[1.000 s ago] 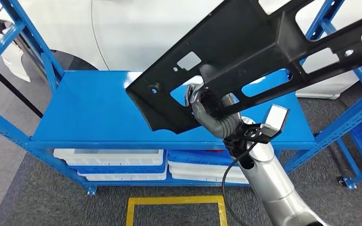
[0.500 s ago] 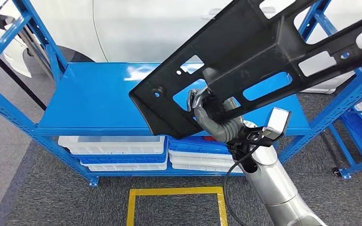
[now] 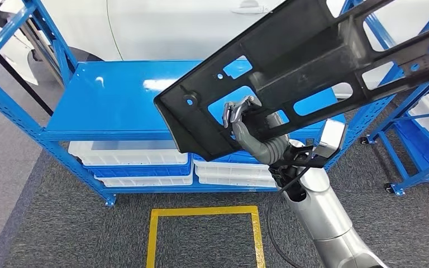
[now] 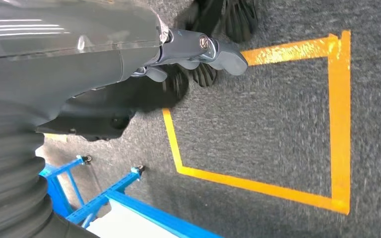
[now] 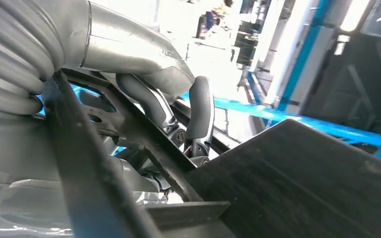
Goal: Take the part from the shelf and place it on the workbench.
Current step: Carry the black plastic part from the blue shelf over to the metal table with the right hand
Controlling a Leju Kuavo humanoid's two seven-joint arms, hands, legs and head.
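While the blue steel shelf (image 3: 106,106) stands bare-topped below, the long black moulded plastic part (image 3: 290,61) with its cut-out windows hangs above and in front of it, tilted, lifted free of the shelf and not yet at any counter. Its far end runs out of the head view at the upper right, so its full length cannot be judged. The right robot hand (image 3: 240,114) grips it from underneath, fingers hooked through a window and around a rib near the lower end; the right wrist view shows those fingers (image 5: 198,114) wrapped on a bar of the part. The left robot hand (image 4: 198,49) hangs over grey carpet near a yellow taped square (image 4: 337,124), fingers curled in with nothing in them.

One hand holding so far from the middle is the risk: the long overhang could lever the part round in the grip, or its unseen end could strike the blue uprights (image 3: 363,106) at the right during a turn. How firmly the fingers close is hard to make out.
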